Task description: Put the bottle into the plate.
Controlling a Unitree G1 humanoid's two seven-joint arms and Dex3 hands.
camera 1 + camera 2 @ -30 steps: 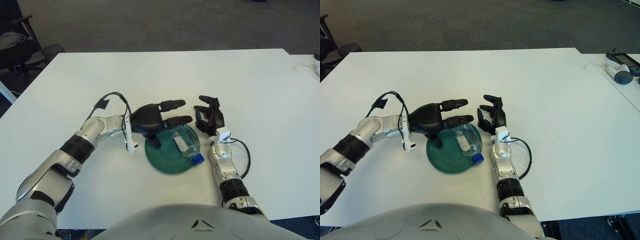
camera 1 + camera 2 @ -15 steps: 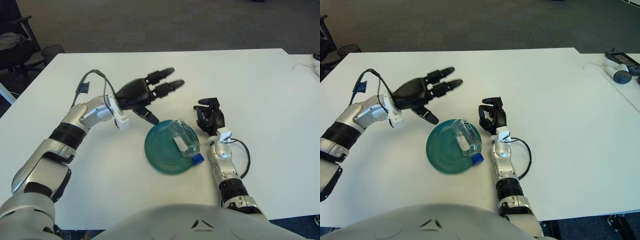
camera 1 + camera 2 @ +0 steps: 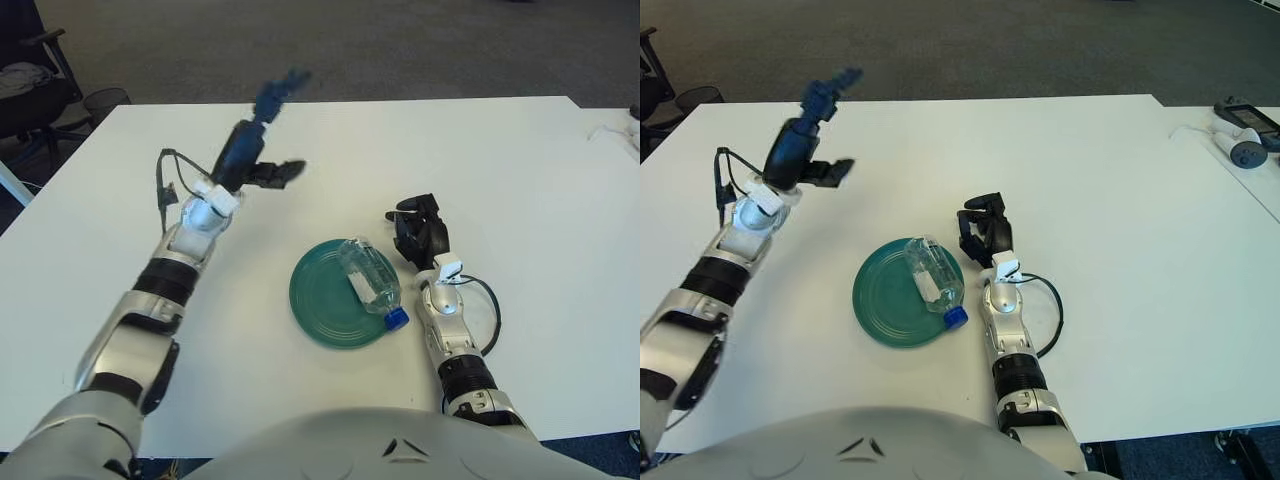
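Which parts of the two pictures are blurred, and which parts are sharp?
Left eye view: the raised left hand is smeared at its fingers; bottle and plate are crisp. Right eye view: same smear; right hand is sharp.

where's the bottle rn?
The bottle lies on its side on the right part of the green plate, just left of the right hand.

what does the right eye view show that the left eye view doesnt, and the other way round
Only the right eye view shows the controller-like devices on the neighbouring table at far right. The left eye view shows more of the office chair at far left. Both show the bottle lying on the green plate, the left robot hand raised open, and the right robot hand curled beside the plate.
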